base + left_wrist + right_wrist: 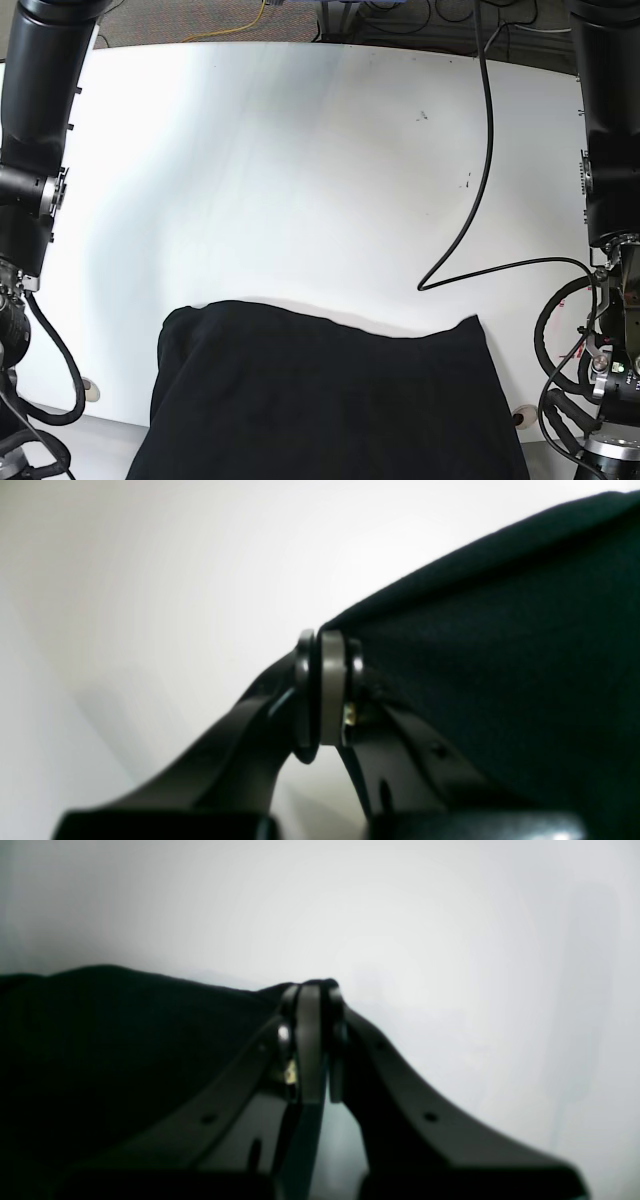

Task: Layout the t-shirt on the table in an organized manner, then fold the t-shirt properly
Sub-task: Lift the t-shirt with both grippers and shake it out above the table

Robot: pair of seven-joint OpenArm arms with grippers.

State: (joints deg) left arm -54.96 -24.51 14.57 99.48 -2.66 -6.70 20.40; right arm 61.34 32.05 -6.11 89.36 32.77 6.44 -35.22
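The glossy white table (300, 150) had curved edges, and the soft, plain black shirt (330, 400) hung in the air, held up by both grippers. The left gripper (325, 690) was clamped tight on a corner of the shirt's matte cloth; the right gripper (312, 1040) pinched another corner likewise.

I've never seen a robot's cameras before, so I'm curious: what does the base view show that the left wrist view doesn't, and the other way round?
Only the base view shows the wide white table, a loose black cable hanging in the air, and the t-shirt's broad spread between the grippers. Only the left wrist view shows the left pincer up close, shut on a corner of the black cloth. Both show the black t-shirt held up in the air.
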